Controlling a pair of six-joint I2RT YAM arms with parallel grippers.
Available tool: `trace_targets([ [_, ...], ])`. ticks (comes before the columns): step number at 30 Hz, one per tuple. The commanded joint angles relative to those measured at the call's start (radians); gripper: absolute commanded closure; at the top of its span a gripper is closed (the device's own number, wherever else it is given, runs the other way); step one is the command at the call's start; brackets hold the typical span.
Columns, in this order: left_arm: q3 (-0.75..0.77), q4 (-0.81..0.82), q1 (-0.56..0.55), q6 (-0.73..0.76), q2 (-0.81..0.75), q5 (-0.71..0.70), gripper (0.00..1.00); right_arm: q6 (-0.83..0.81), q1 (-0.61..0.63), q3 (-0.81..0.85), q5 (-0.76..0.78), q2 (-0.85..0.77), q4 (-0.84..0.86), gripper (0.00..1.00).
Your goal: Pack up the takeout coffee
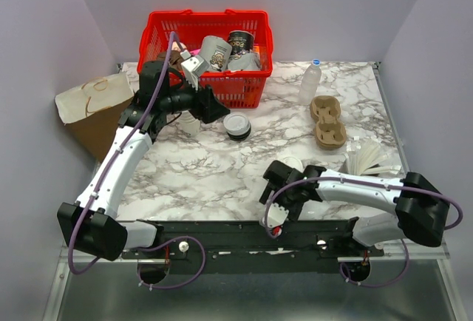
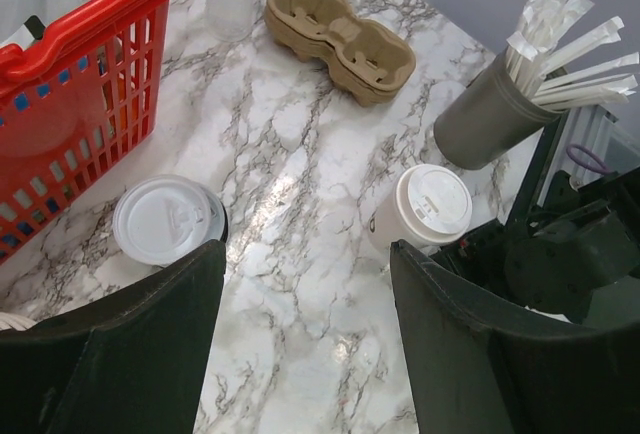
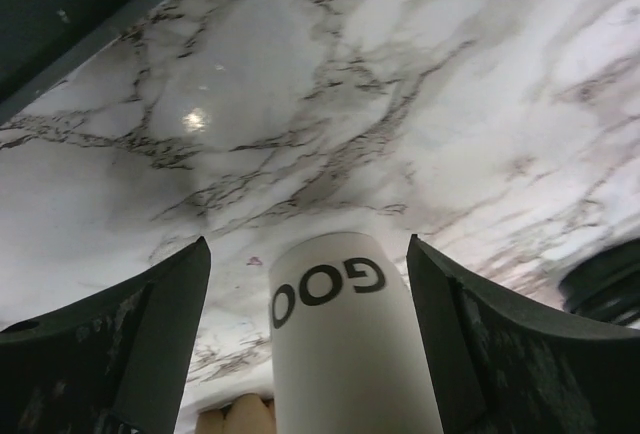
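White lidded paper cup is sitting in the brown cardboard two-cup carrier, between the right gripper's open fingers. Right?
No. The white lidded paper cup stands on the marble table, apart from the brown cardboard two-cup carrier, whose wells are empty, as the left wrist view shows. It is beside the open fingers of the right gripper.

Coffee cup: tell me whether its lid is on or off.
On. In the left wrist view a white lid covers the top of the upright cup.
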Motion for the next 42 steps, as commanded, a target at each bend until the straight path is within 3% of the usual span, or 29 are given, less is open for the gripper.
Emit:
trace_targets([
  [1,0.001,0.032,0.009,-0.034,0.003,0.020,0.24,0.105,0.005,0.039,-0.154,-0.093,0.058,0.11],
  [4,-0.004,0.032,0.007,-0.043,0.007,0.028,0.24,0.359,0.005,0.100,-0.256,-0.140,0.032,0.11],
  [7,-0.019,0.038,0.007,-0.048,0.009,0.042,0.24,0.507,0.005,0.090,-0.360,-0.222,-0.050,0.11],
  [12,-0.039,0.069,0.007,-0.063,0.017,0.057,0.24,0.604,0.003,0.053,-0.521,-0.322,-0.206,0.11],
  [22,-0.026,0.089,0.007,-0.092,0.041,0.062,0.25,0.868,-0.089,-0.005,-0.477,-0.317,-0.288,0.14],
  [28,-0.041,0.072,0.009,-0.071,0.026,0.051,0.25,0.839,-0.204,-0.013,-0.359,-0.219,-0.219,0.18],
  [33,-0.075,0.086,0.010,-0.080,0.021,0.050,0.25,0.752,-0.210,-0.045,-0.238,-0.188,-0.056,0.18],
  [42,-0.081,0.098,0.012,-0.089,0.033,0.059,0.25,0.656,-0.211,-0.059,-0.204,-0.107,0.079,0.18],
])
